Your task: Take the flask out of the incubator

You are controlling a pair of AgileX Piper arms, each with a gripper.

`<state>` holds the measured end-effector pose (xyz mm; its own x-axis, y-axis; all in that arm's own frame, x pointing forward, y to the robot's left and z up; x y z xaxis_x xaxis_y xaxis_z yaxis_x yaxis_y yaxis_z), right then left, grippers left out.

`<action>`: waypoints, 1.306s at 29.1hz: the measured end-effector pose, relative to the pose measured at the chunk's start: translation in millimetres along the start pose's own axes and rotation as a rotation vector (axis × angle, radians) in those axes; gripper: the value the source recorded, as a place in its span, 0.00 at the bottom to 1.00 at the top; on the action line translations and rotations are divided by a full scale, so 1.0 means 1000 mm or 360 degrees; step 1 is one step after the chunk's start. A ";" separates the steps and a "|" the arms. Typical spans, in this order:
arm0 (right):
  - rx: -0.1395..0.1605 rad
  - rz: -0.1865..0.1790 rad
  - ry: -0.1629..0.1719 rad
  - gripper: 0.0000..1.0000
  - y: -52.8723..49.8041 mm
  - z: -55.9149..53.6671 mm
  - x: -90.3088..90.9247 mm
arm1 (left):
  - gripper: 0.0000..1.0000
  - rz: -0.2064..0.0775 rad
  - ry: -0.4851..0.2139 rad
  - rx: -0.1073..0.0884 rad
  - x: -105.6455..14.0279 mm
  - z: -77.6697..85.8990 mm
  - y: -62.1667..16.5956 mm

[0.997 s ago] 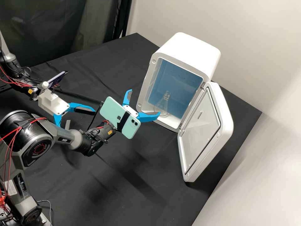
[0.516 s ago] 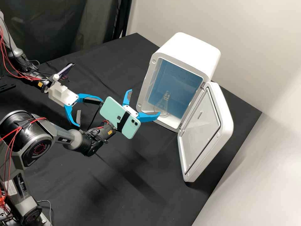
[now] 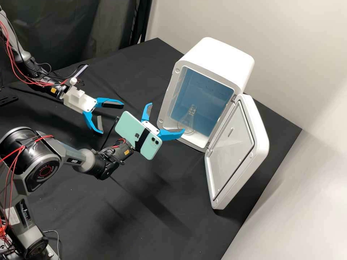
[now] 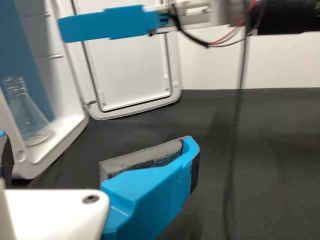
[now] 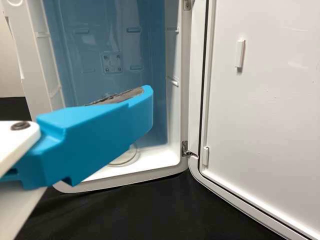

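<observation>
Evidently early: incubator (image 3: 217, 57) open, flask (image 3: 190, 115) upright inside it, ungrasped. At the incubator's mouth, right gripper (image 3: 165, 118), jaws spread, empty; farther from it, left gripper (image 3: 111, 117), jaws open too. Yet to do: grasping, lifting out.

No text or number is reading clearly anywhere. A small white marking is showing on the dark grey forearm (image 3: 75, 161) behind the right gripper (image 3: 164, 120), too small to make out.

One incubator (image 3: 217, 57), one flask (image 3: 190, 114), one mint phone (image 3: 134, 133), and two grippers: left gripper (image 3: 111, 117), right gripper (image 3: 165, 118).
</observation>
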<state>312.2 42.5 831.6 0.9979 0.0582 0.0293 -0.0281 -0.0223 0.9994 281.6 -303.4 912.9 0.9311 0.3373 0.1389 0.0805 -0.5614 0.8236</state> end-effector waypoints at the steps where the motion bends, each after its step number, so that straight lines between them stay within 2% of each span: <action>1: 0.0000 0.0000 0.0000 1.00 0.000 0.000 0.000 | 1.00 0.0002 0.0013 -0.0002 -0.001 -0.003 0.0003; 7: 0.0000 0.0000 0.0000 1.00 0.000 0.000 0.000 | 1.00 0.0002 0.0063 -0.0004 -0.003 -0.014 0.0007; 12: 0.0000 0.0000 0.0000 1.00 0.000 0.000 0.000 | 1.00 -0.0010 0.0053 0.0004 -0.004 -0.016 0.0001; 18: 0.0000 0.0000 0.0000 1.00 0.000 0.000 0.000 | 1.00 0.0008 0.0044 0.0001 -0.001 -0.017 0.0041; 27: 0.0000 0.0000 0.0000 1.00 0.000 0.000 0.000 | 1.00 0.0008 0.0047 0.0003 -0.001 -0.018 0.0041; 29: 0.0000 0.0000 0.0000 1.00 0.000 0.000 0.000 | 1.00 0.0009 0.0051 0.0000 -0.001 -0.019 0.0042; 34: 0.0000 0.0000 0.0000 1.00 0.000 0.000 0.000 | 1.00 0.0022 0.0050 -0.0041 -0.002 -0.018 0.0071; 38: 0.0000 0.0000 0.0000 1.00 0.000 0.000 0.000 | 1.00 0.0026 0.0049 -0.0049 -0.002 -0.018 0.0079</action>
<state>312.2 42.5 831.6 0.9979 0.0582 0.0293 -0.0281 -0.0223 0.9994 273.6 -295.2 928.8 0.9207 0.3518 0.1691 0.0539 -0.5435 0.8377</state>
